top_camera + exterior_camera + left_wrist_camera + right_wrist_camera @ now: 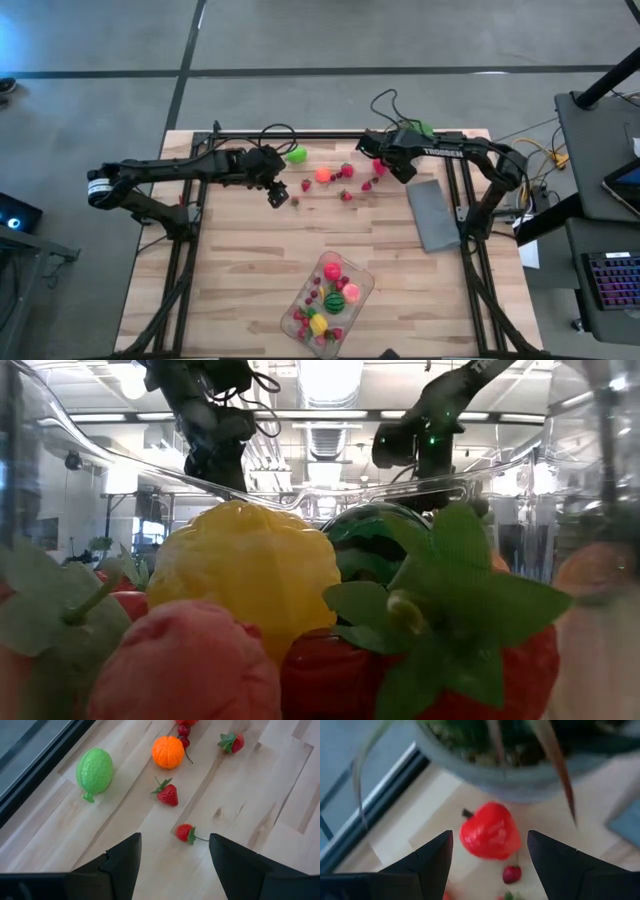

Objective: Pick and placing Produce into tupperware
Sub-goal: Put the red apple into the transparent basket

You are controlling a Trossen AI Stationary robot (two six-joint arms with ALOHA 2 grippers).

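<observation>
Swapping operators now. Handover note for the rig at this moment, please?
Left pincer: open, empty, above a small strawberry at the far middle of the table.
Right pincer: open, empty, lined up on a large red fruit next to the potted plant.
Done: tupperware at the near edge holds several pieces, among them yellow, pink and a watermelon.
Left: loose along the far side are a light green fruit, an orange, cherries and strawberries. A grey slab lies on the right.
</observation>
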